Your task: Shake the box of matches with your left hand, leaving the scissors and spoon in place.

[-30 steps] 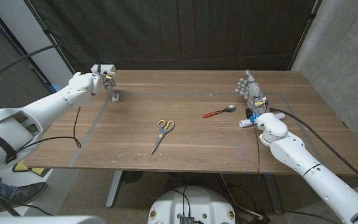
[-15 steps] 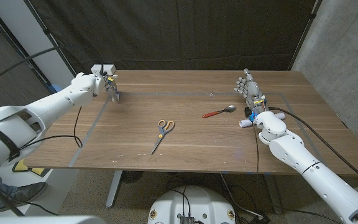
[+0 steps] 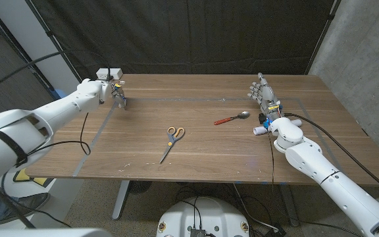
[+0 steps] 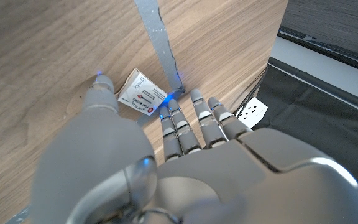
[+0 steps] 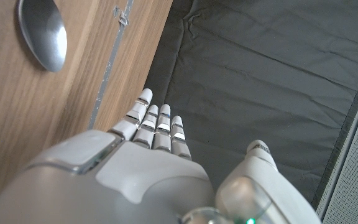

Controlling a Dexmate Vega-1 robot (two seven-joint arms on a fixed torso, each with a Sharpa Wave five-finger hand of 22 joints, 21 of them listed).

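Reaching over the matchbox (image 4: 142, 94), the open, empty left robot hand (image 4: 166, 155) should be closed squarely before shaking.

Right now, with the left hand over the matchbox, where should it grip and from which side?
Likely across the long span of the matchbox, thumb on one short edge and fingers on the other, coming in low from the side. It lies flat, label up, beside the grey tape line, so only its edges offer purchase. The left hand already hovers there.
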